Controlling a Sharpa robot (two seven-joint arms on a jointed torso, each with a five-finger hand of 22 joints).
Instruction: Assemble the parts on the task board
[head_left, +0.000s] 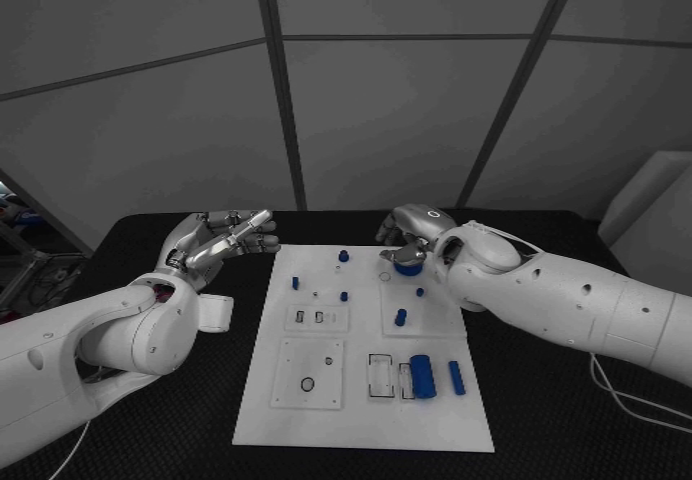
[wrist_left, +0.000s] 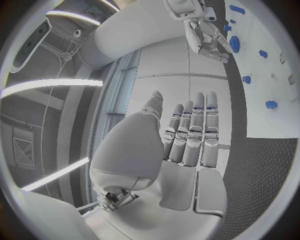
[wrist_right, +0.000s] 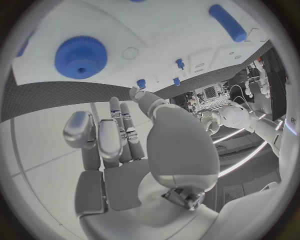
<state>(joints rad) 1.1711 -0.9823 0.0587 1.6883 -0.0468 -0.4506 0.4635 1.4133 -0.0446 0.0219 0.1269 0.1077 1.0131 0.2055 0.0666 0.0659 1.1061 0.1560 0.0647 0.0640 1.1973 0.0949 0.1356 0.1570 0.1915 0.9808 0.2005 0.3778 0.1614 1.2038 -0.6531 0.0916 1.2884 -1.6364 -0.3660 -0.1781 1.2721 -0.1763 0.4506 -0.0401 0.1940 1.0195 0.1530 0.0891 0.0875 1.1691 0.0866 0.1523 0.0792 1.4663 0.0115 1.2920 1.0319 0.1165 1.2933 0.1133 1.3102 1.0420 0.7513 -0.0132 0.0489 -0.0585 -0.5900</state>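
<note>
The white task board lies in the middle of the black table. A blue gear sits at its far right; the right wrist view shows this gear flat on the board. My right hand hovers just above and behind the gear with its fingers partly curled and holding nothing. My left hand is raised off the board's far left corner, its fingers straight and apart, empty. From the left wrist, the right hand points down beside the gear.
Small blue pegs stand on the far half of the board. A thick blue cylinder and a thinner one lie near its front right. Black table surrounds the board.
</note>
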